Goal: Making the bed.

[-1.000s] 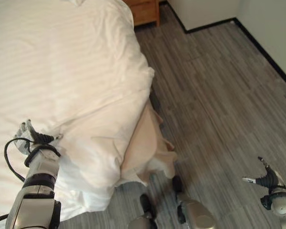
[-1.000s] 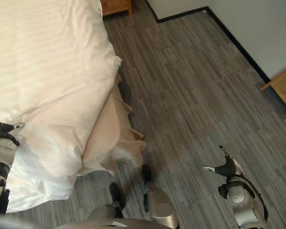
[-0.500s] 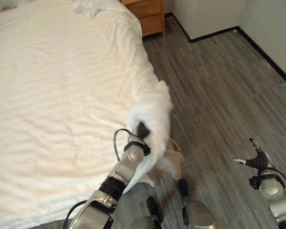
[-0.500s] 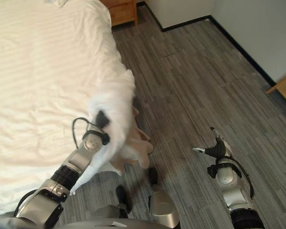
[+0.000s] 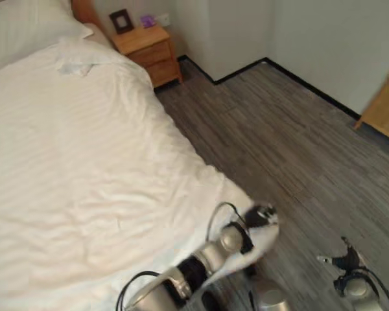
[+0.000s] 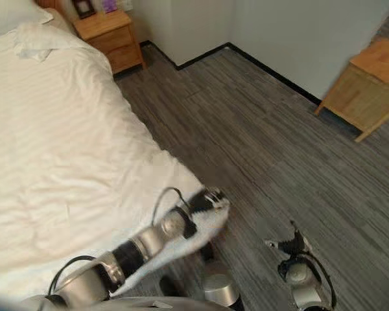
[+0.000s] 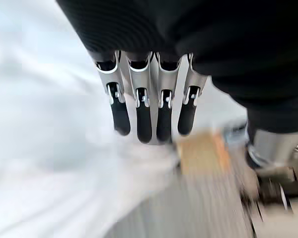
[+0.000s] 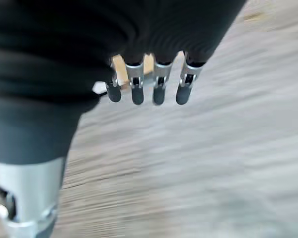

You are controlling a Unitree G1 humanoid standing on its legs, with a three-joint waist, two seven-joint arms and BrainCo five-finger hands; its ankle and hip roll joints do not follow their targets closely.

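Left hand (image 5: pixel 264 215) is at the near corner of the white duvet (image 5: pixel 84 162), at the bed's floor-side edge; its fingers (image 7: pixel 144 119) look straight, a grip cannot be confirmed. Right hand (image 6: pixel 286 246) hangs open over the floor, well apart.

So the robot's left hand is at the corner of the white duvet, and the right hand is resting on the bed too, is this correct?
Not quite. The left hand is at the corner of the white duvet, but the right hand is not on the bed: it hangs open over the grey wood floor, as the right eye view shows.
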